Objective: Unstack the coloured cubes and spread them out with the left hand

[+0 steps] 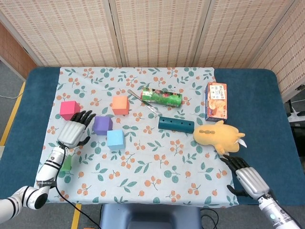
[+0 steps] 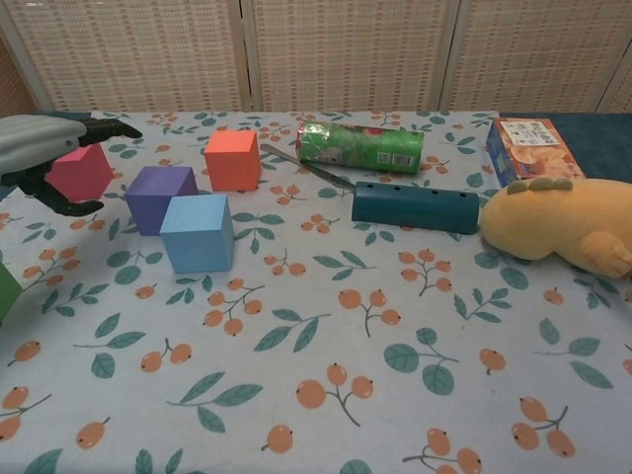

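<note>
Table [image 1: 281, 119]: I saw a dark blue top, its middle covered by a floral cloth [image 1: 157, 167] printed with leaves and orange berries.
Plush toy [image 1: 220, 135]: yellow, it lay at the right edge of the cloth, just below the snack box [image 1: 216, 101].
Left hand [image 1: 74, 131]: I had it over the cloth's left side with its dark fingers spread and nothing in its grasp; in the chest view it hung at the left edge, in front of the pink cube.
Right hand [image 1: 245, 177]: it rested at the near right of the table with fingers apart, holding nothing, well apart from every cube.
Green can [image 1: 161, 97]: it lay on its side toward the far middle of the cloth, a thin metal utensil [image 1: 143, 101] just beside it.
Teal block [image 1: 176, 125]: long, with a row of holes, it lay nearer me than the can.
Pink cube [image 1: 69, 109]: it sat alone on the left of the cloth.
Orange cube [image 1: 120, 105]: it sat alone, left of the can.
Purple cube [image 1: 102, 125]: on the cloth, just right of my left hand's fingertips.
Light blue cube [image 1: 116, 139]: on the cloth, close to the purple cube's near right corner; whether they touched I could not tell.
Green cube [image 1: 66, 162]: it was mostly hidden behind my left forearm at the near left.
Stacking: I saw every cube resting on the cloth, none on another.
</note>
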Motion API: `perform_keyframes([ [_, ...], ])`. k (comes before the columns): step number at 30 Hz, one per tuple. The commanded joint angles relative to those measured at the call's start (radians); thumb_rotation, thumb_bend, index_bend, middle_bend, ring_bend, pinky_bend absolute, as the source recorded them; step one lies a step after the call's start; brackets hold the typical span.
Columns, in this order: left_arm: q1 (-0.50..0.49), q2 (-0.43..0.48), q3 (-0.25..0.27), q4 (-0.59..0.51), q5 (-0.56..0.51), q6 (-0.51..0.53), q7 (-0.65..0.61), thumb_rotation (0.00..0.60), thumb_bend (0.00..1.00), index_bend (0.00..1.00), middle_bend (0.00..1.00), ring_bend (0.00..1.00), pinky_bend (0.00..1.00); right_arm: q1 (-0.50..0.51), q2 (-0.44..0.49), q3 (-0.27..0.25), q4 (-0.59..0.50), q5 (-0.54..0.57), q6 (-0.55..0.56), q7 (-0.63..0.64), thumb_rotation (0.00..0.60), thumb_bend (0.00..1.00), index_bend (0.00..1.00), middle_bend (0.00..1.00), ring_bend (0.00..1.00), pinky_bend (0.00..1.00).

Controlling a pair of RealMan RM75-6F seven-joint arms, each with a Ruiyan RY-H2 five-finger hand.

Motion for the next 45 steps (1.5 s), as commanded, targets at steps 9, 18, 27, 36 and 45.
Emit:
perform_keyframes([
  [9, -0.08, -0.099, -0.028, 0.114, -0.001, -0.089, -0.047, 0.6, 0.38, 0.0, 0.01, 0.0, 0.11, -0.001, 0.0, 0.005, 0.002, 0.01, 0.003, -0.001, 0.6, 0.25, 0.0, 0.0, 0.0, 0.0],
  [18, -0.126, -0.183, -0.05, 0.262, -0.006, -0.118, -0.073, 0.6, 0.39, 0.0, 0.0, 0.0, 0.1, 0.0, 0.006, 0.015, 0.005, 0.026, 0.006, 0.012, 0.6, 0.25, 0.0, 0.0, 0.0, 0.0],
  [27, -0.231, -0.328, -0.157, 0.576, -0.024, -0.082, -0.204, 0.6, 0.37, 0.0, 0.0, 0.0, 0.1, -0.004, 0.011, 0.016, 0.0, 0.026, 0.012, 0.018, 0.6, 0.25, 0.0, 0.0, 0.0, 0.0],
  [36, -0.17, -0.251, -0.109, 0.466, 0.076, 0.09, -0.363, 0.6, 0.35, 0.0, 0.0, 0.0, 0.1, 0.005, 0.002, 0.022, 0.009, 0.045, -0.012, 0.011, 0.6, 0.25, 0.0, 0.0, 0.0, 0.0],
  [45, 0.167, 0.152, 0.205, -0.191, 0.327, 0.395, -0.387, 0.6, 0.34, 0.0, 0.0, 0.0, 0.08, -0.003, -0.018, 0.016, 0.007, 0.026, 0.002, -0.038, 0.6, 0.25, 0.0, 0.0, 0.0, 0.0],
])
